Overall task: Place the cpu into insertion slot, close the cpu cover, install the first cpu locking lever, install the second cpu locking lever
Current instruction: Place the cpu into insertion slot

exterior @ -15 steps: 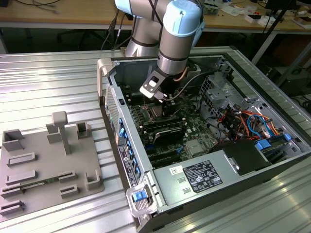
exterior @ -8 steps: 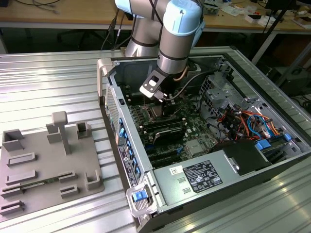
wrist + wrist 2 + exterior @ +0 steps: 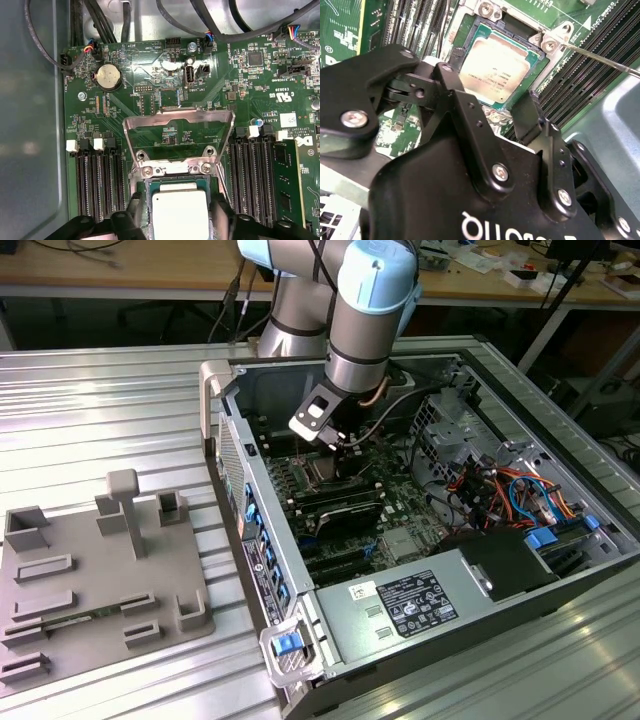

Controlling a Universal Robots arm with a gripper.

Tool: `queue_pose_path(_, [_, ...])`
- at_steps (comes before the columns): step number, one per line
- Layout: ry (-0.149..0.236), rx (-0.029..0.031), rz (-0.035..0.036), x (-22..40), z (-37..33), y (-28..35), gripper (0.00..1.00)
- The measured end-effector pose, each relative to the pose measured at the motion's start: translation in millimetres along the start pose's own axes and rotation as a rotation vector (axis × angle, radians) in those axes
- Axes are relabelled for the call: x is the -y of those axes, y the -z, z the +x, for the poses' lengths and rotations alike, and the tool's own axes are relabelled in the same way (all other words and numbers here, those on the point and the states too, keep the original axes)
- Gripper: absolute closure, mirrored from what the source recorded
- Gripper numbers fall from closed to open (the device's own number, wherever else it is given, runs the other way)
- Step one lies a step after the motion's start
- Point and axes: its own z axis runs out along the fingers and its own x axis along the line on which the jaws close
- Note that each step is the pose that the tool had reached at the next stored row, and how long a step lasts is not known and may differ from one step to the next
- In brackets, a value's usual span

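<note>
Standing by the open computer case (image 3: 330,625) on the desk (image 3: 100,410), I'd say the first step is all but done. The cpu (image 3: 180,215) lies flat in the insertion slot (image 3: 148,197), mid-motherboard. The claw (image 3: 492,85) hangs low over it, its fingers (image 3: 527,112) astride the chip and, as far as I can judge, released rather than pinching. The cpu cover (image 3: 200,116) stands raised on its hinge, not yet closed. Shutting it calls for the claw to clear the socket first.
</note>
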Motion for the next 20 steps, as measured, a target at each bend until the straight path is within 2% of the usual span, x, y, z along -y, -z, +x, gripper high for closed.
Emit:
queue_pose_path(1, [0.0,0.0001,-0.0001,0.0,0.0,0.0,0.28])
queue_pose_path(3, [0.002,-0.0005,-0.0001,0.4,0.0,-0.2,0.28])
queue_pose_path(7, [0.03,-0.0064,-0.0002,3.7,-0.2,-0.8,0.28])
queue_pose_path(15, [0.033,-0.0067,-0.0002,5.3,-0.4,-0.7,0.28])
queue_pose_path(18, [0.033,-0.0068,-0.0002,5.2,-0.4,-0.7,0.29])
queue_pose_path(19, [0.033,-0.0068,-0.0001,5.1,-0.4,-0.7,0.36])
queue_pose_path(20, [0.033,-0.0068,-0.0001,4.9,-0.4,-0.7,0.36])
